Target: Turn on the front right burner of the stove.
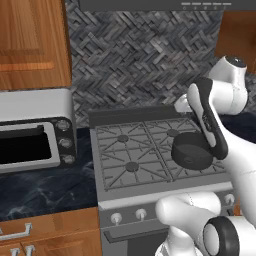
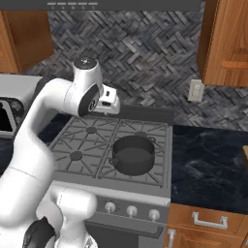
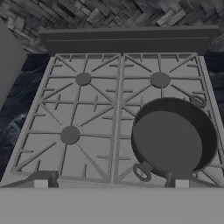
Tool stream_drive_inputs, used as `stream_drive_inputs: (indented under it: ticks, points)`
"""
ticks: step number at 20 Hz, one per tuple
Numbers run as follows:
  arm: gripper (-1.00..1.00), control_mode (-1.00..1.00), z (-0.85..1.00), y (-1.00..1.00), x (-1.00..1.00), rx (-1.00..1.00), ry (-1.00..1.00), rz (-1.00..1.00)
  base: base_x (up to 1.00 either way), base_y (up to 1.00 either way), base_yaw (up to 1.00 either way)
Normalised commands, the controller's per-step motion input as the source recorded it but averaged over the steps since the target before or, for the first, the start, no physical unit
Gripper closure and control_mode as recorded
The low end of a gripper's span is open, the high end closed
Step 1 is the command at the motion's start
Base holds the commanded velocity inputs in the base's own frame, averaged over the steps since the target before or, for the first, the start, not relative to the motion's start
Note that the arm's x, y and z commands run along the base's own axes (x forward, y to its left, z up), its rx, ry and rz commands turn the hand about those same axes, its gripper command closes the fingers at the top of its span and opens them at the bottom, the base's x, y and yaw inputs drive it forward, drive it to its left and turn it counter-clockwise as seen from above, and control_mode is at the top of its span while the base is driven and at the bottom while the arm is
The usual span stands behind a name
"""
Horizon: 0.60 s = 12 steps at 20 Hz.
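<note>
The silver-grey stove point(image 1: 125, 150) point(image 2: 77, 145) point(image 3: 87, 113) has four burners under grey grates. A dark round pot point(image 1: 192, 149) point(image 2: 132, 155) point(image 3: 173, 140) stands on the front right burner and hides its cap. My gripper point(image 3: 111, 183) hangs well above the stove's middle and looks down on it. It is open, its two fingertips point(image 3: 40, 181) stand far apart, and nothing is between them. The hand point(image 2: 110, 102) is well away from the back ledge. White knobs point(image 2: 131, 210) point(image 1: 141, 214) line the stove's front panel, well below the gripper.
A silver toaster oven point(image 1: 35, 132) sits on the dark counter left of the stove. Dark marble counter point(image 2: 208, 164) runs to the right. Wooden cabinets point(image 2: 227, 43) hang above, and an outlet point(image 2: 195, 90) is on the tiled wall.
</note>
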Motion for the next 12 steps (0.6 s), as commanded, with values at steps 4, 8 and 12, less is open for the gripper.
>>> stream_drive_inputs:
  ticks: [4,8,12]
  points:
    - [-1.00,-1.00,-0.51,-1.00,-0.48,0.09,-0.07,-0.01,0.00,0.00,0.00]
    - [-1.00,-1.00,-0.76,-1.00,-0.41,0.00,-0.28,0.08,0.00,0.00,0.00]
    - [-1.00,-1.00,-0.68,-0.97,-0.49,-0.01,-0.21,0.11,0.00,0.00,0.00]
